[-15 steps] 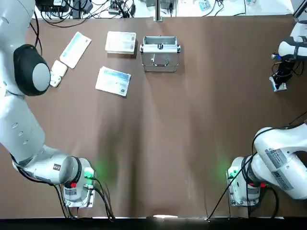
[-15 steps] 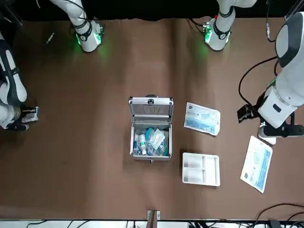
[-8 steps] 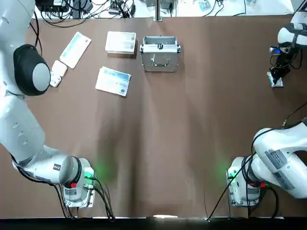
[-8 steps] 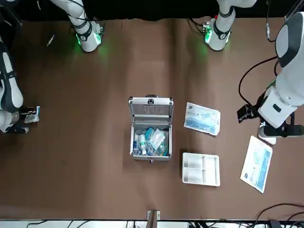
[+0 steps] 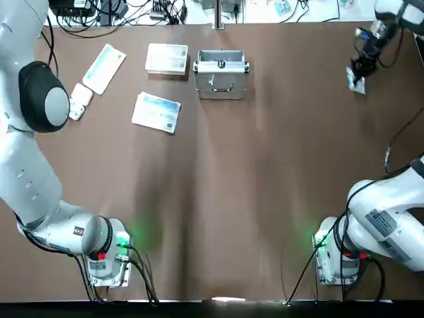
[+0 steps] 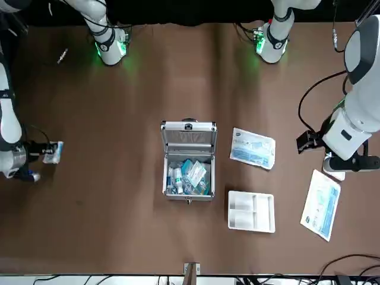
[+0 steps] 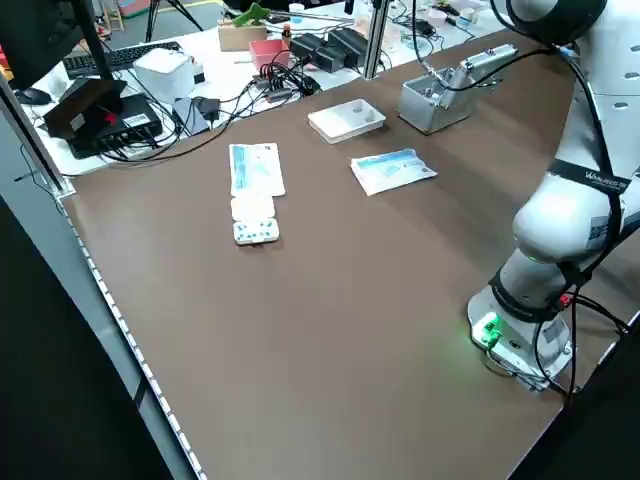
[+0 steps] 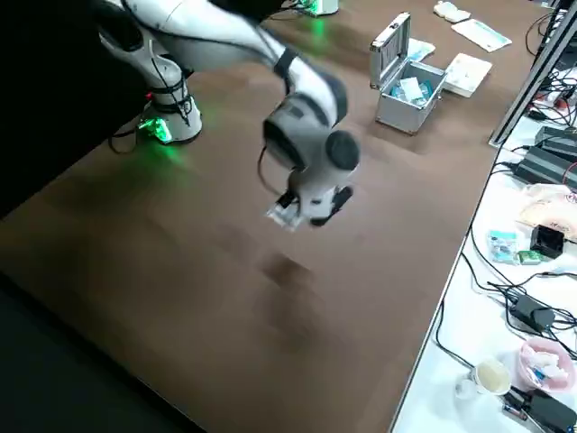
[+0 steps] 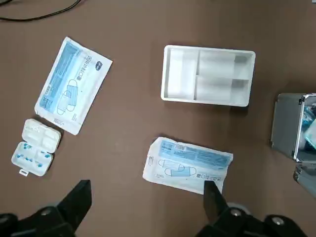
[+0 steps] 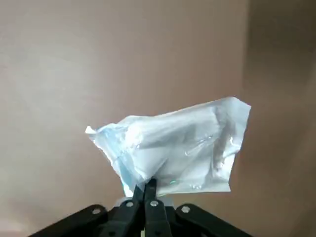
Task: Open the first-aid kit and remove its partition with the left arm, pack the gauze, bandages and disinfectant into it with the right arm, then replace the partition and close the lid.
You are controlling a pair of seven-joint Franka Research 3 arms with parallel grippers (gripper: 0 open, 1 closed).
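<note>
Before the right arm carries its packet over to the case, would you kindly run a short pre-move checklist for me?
1. Packet pinched in the right gripper: ok, held by one corner.
2. Packet off the table: ok, hanging free.
3. Case open, lid upright: ok.
4. Partition out of the case: ok, on the table beside it.
5. Room in the case: cannot tell, items already inside.
6. Left gripper away from the case: ok, open above the masks.

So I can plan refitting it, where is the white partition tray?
The white partition tray lies on the table at the open silver case's left, beyond a blue-printed packet.
</note>
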